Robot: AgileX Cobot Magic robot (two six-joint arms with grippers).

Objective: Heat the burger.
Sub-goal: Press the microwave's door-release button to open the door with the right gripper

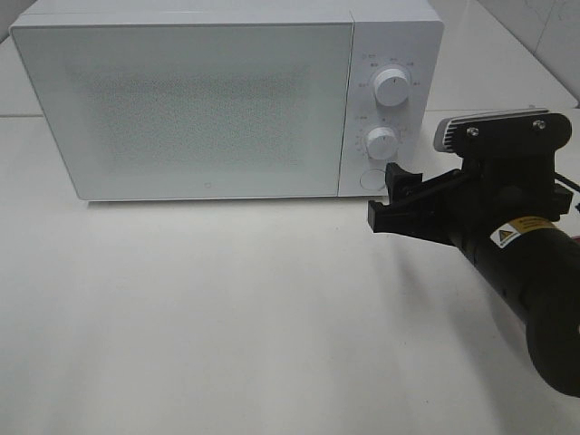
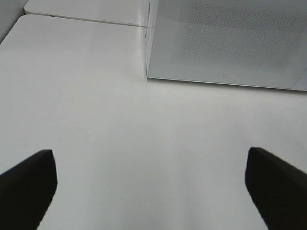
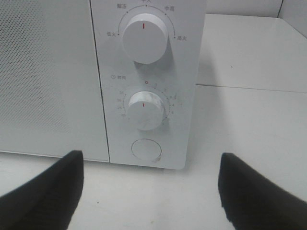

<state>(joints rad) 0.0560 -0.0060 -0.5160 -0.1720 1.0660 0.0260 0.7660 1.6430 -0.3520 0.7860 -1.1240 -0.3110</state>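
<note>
The burger is out of view in every frame. The white microwave point(image 1: 181, 100) stands at the back of the table with its door shut; it also shows in the left wrist view point(image 2: 230, 43) and the right wrist view point(image 3: 48, 76). My right gripper point(image 1: 385, 195) is open and empty, just in front of the control panel, facing the round door button point(image 3: 146, 149) below the lower knob point(image 3: 145, 110). In its own wrist view the right gripper point(image 3: 151, 191) has its fingers wide apart. My left gripper point(image 2: 151, 191) is open and empty over bare table, in front of the microwave's left corner.
The panel has an upper knob point(image 1: 391, 86), a lower knob point(image 1: 382, 142) and a round button point(image 1: 372, 178). The white table point(image 1: 227, 317) stretches in front of the microwave. The left arm does not show in the exterior view.
</note>
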